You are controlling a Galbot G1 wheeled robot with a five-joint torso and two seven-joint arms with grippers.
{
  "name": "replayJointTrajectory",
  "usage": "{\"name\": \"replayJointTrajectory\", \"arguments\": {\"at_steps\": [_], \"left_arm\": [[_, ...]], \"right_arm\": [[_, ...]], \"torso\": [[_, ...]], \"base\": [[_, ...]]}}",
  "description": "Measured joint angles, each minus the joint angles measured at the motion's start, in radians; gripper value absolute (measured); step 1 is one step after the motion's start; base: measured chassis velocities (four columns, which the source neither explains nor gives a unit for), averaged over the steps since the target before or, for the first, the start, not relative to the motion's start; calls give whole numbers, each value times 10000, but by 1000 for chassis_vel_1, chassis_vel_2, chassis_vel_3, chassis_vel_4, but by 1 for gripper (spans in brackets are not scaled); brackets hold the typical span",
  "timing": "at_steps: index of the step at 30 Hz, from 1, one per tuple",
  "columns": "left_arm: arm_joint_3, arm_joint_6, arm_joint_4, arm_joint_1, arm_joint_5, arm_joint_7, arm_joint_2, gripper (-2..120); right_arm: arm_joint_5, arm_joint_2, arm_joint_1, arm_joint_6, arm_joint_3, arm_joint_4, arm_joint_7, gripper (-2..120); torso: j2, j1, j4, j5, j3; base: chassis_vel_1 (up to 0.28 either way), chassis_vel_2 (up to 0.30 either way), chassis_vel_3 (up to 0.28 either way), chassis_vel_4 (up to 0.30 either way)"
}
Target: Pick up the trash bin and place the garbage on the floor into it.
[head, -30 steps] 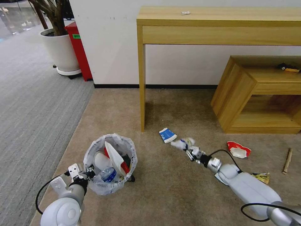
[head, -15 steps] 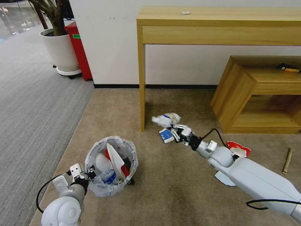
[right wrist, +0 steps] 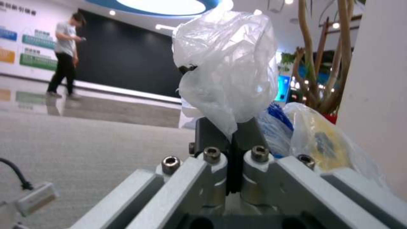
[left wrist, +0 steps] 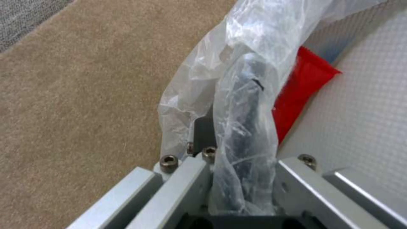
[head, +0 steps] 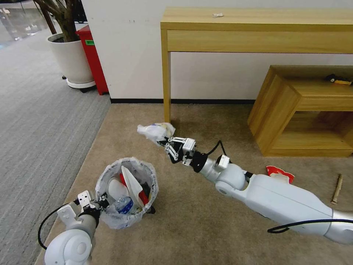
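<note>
The left pincer (head: 96, 204) pinches the trash bin (head: 126, 191)'s bagged rim on the floor (head: 191, 224). Above, beside the desk (head: 167, 92) leg, the right pincer (head: 166, 141) grips a crumpled plastic bag (head: 156, 131). The arm half hides a red-white cup (head: 279, 173).

Office lobby: carpet (head: 206, 221), console table (head: 257, 29) (potted tree (head: 70, 48) nearby).

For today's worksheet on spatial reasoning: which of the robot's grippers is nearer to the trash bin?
Left. The left gripper is clamped on the trash bin at its bag-lined rim. The right gripper is off beyond the bin, toward the table leg, holding a crumpled plastic bag in the air.
</note>
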Motion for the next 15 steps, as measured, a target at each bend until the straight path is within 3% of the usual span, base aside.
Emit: {"name": "replayJointTrajectory", "arguments": {"at_steps": [15], "left_arm": [[37, 13, 108, -170, -68, -49, -81, 0]], "right_arm": [[370, 553, -264, -141, -1042, 318, 790, 0]], "torso": [[0, 0, 0, -1, 0]], "base": [[0, 0, 0, 0]]}}
